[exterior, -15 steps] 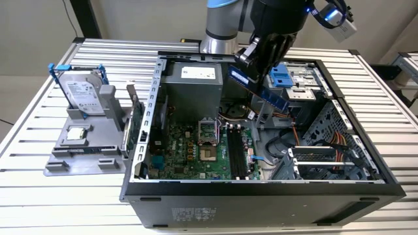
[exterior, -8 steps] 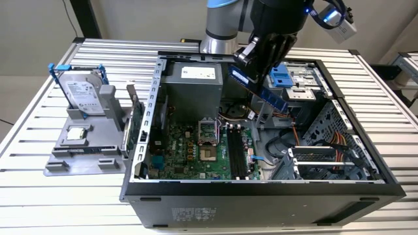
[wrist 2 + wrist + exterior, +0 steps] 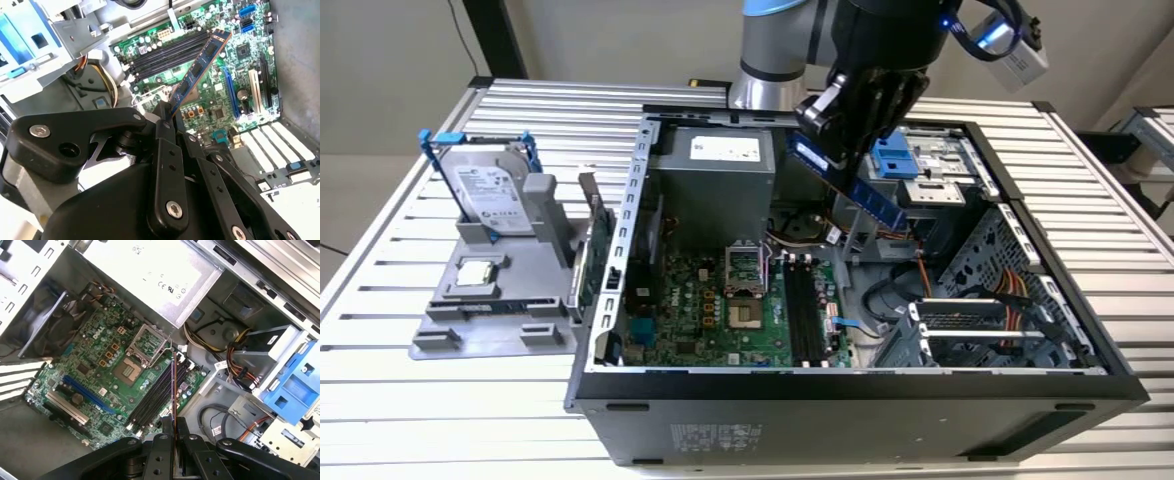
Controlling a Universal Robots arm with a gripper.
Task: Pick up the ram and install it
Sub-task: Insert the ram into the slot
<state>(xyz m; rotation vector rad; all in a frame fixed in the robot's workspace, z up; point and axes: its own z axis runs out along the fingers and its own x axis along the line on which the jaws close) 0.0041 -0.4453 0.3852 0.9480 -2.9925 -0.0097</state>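
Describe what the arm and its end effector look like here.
The arm is a silver-grey tube with a light-blue joint cap. The end effector is matte black, built from jointed link bars fastened with silver screws. A black cable loops beside the wrist, next to a pale grey camera box.

A ribbed tabletop of pale brushed metal carries a black tower computer case, matt painted outside and bare dull-grey sheet steel inside. Its green motherboard looks glossy and lacquered. The hand, matt black with bright silver screw heads, grips a thin blue circuit-board ram stick bearing satin dark chips. A matt grey plastic stand holds a shiny silver metal hard drive in a blue plastic frame.
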